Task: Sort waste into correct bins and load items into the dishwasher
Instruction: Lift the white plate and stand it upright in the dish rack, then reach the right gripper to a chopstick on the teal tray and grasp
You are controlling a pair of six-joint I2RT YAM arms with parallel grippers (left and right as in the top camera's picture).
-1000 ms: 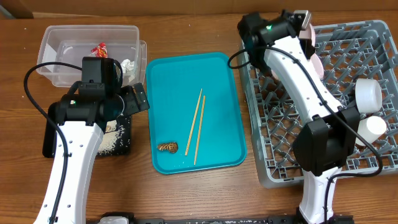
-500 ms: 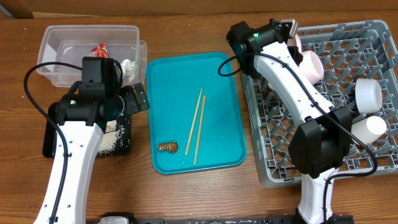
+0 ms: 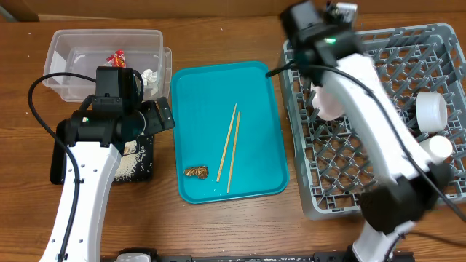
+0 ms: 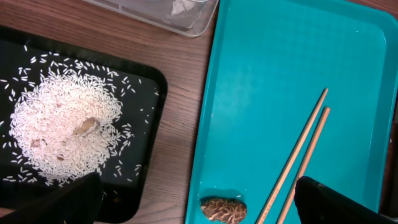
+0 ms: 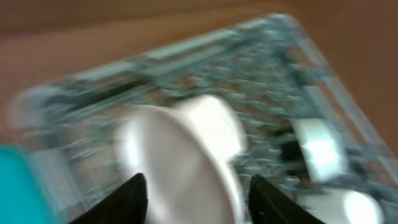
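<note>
**Waste nearly sorted; chopsticks and one lump left on the tray**

The teal tray (image 3: pixel 270 131) is the landmark. To its upper left the clear tub (image 3: pixel 65 80) already holds the red wrapper (image 3: pixel 116 57) and the white tissue (image 3: pixel 151 76). Just left of it the black tray (image 4: pixel 146 134) carries the heap of rice scraps (image 4: pixel 59 134).

On the teal tray itself lie the chopsticks (image 3: pixel 231 145) and, near its lower edge, the brown lump (image 4: pixel 222 209). By my reading these are the pieces not yet dealt with.

Right of the tray, the grey dish rack (image 3: pixel 342 171) already holds two cups (image 3: pixel 431 110) and a white dish (image 3: pixel 328 102).

The left pincer (image 4: pixel 198 183) hangs spread and empty above the teal tray's left rim. The right pincer (image 5: pixel 196 199) is over the rack with white ware between its fingers, but the blur leaves me unable to tell whether it grips anything.
</note>
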